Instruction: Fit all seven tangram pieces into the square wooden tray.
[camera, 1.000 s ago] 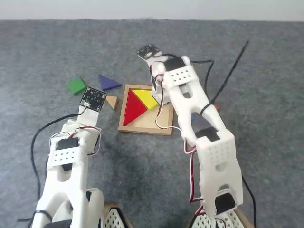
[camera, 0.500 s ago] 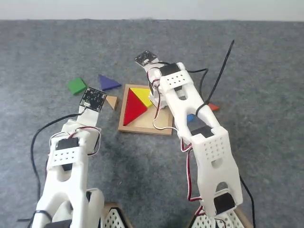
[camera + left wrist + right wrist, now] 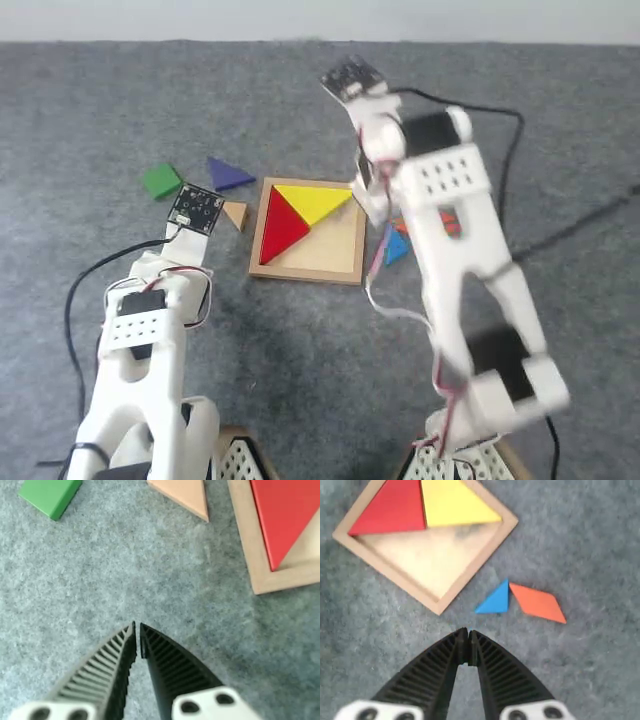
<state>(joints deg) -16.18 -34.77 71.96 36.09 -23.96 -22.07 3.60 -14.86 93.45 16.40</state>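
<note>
Grey felt covers the desk. Square wooden tray (image 3: 320, 250) holds a red triangle (image 3: 280, 228) and a yellow triangle (image 3: 312, 200). Blue triangle (image 3: 495, 600) and orange parallelogram (image 3: 537, 602) lie side by side just outside it; green square (image 3: 161, 181), purple triangle (image 3: 229, 174) and tan triangle (image 3: 236, 213) lie off its opposite side. Left claw (image 3: 136, 630) and right claw (image 3: 467, 635) are clenched on nothing. Pieces are probably light, stiff and low-lying: pinch across opposite edges.

No text, label, number or sign can be read on anything here.
</note>
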